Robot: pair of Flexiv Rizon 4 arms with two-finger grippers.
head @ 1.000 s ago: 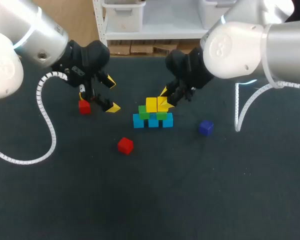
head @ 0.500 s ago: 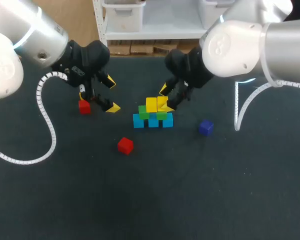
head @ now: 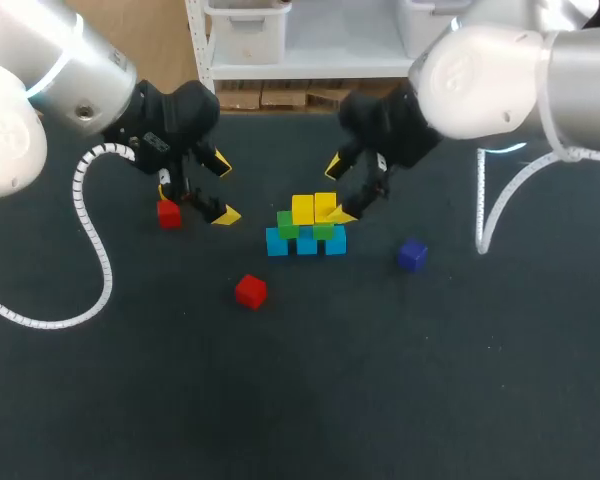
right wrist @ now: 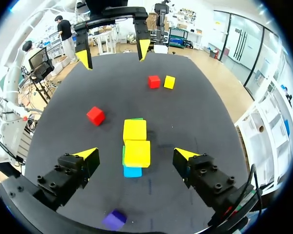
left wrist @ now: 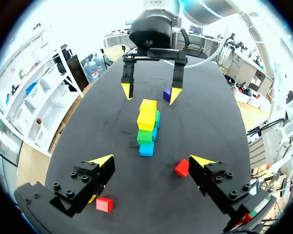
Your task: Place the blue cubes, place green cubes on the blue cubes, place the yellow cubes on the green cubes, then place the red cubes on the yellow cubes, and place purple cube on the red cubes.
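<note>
Reaching in from the right and holding the right gripper (head: 340, 188) just above the back of the stack (head: 306, 228), angled down toward it, with fingers spread apart and clasping nothing. Straddling the two yellow cubes (right wrist: 137, 153) in the right wrist view without touching either. Showing in that stack a row of three blue cubes (head: 306, 243) on the tabletop (head: 310, 400), two green cubes (head: 288, 224) on those, and the yellow pair on top. Reaching in from the left and hanging the left gripper (head: 225, 190) well to the left of the stack, tilted down toward the tabletop, fingers likewise wide apart and empty. Hovering there near one red cube (head: 169, 213), with a third yellow cube (right wrist: 169, 82) just beside that one. Finding a second red cube (head: 250, 291) alone in front of the stack toward the left, and the purple cube (head: 412, 255) alone off to the stack's right, both resting on the tabletop.
</note>
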